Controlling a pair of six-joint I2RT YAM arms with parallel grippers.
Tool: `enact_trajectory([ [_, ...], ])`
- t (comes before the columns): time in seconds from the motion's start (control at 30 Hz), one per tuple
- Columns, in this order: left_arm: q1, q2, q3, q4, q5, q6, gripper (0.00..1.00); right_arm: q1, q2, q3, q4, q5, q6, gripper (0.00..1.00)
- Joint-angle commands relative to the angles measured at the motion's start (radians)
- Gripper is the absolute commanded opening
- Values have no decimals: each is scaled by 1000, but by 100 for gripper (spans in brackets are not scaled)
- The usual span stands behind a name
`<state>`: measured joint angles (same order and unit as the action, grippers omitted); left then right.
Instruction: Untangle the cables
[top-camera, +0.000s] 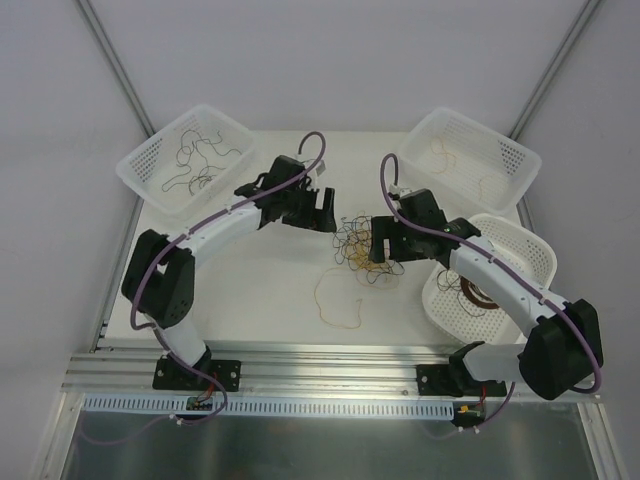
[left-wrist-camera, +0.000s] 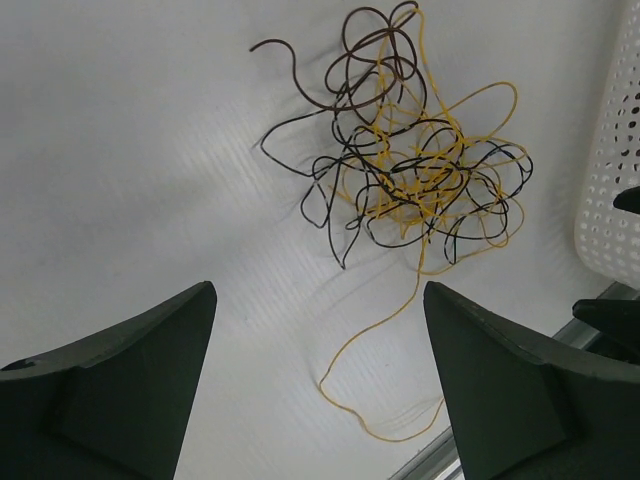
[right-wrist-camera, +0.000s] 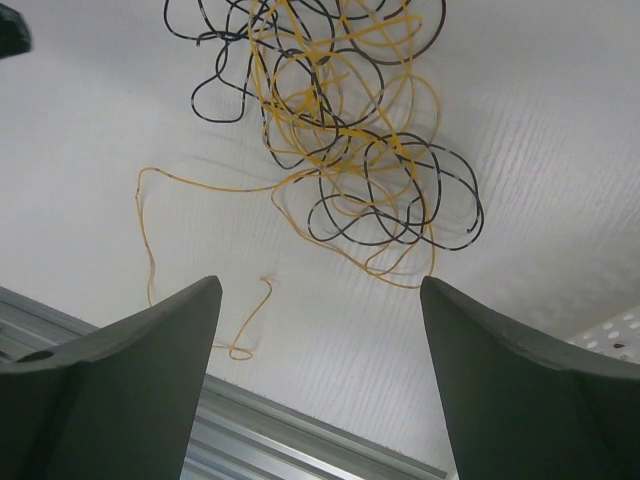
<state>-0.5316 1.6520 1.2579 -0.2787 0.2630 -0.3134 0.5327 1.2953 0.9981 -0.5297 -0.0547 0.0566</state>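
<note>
Thin yellow, brown and black wire cables (top-camera: 358, 243) lie knotted on the white counter (top-camera: 270, 290). Flanking that knot, left end effector (left-wrist-camera: 318, 300) and right end effector (right-wrist-camera: 320, 290) hover wide open, empty, seemingly poised to pick strands.

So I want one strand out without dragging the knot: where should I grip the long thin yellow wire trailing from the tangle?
Probably best to grip the long thin yellow wire on its free tail, where it lies alone on the white table, apart from the tangle of yellow, brown and black wires. Come straight down from above, jaws straddling it: it lies flat and thin.
</note>
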Motion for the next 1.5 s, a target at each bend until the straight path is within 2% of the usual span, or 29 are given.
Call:
enact_trajectory([
  [0.0,-39,92,98,18,47,51,84,-20,-27,-9,40,-39,58,85],
  [0.13,-74,201,158,19,76,31,71,-30,-34,-10,34,-36,57,85],
  [0.3,-96,270,196,18,39,27,52,-43,-34,-16,34,-48,57,86],
  [0.4,-97,301,205,19,25,33,43,-45,-30,-23,46,-53,58,85],
  [0.43,-97,316,209,21,34,34,36,-46,-25,-24,54,-53,60,86],
  [0.5,-102,327,218,19,42,40,27,-48,-16,-29,71,-59,61,86],
  [0.53,-105,334,221,19,45,43,17,-48,-4,-29,76,-62,63,86],
  [0.63,-108,322,215,18,62,42,0,-50,25,-15,86,-71,66,86],
  [0.87,-107,174,137,9,39,56,0,-53,159,-6,152,-91,78,85],
  [0.97,-105,91,121,-19,32,63,0,-51,208,-6,183,-97,78,82],
  [1.07,-88,19,113,-57,36,45,0,-53,260,-6,211,-96,83,72],
  [1.1,-79,-13,110,-65,42,36,0,-53,275,-6,215,-97,81,63],
  [1.2,-24,-81,101,-88,91,-3,0,-57,297,-10,229,-93,78,49],
  [1.33,68,-164,101,-126,148,-44,0,-76,306,-29,243,-91,78,37],
  [1.47,229,-234,149,-192,165,-93,0,-100,306,-50,240,-89,80,23],
])
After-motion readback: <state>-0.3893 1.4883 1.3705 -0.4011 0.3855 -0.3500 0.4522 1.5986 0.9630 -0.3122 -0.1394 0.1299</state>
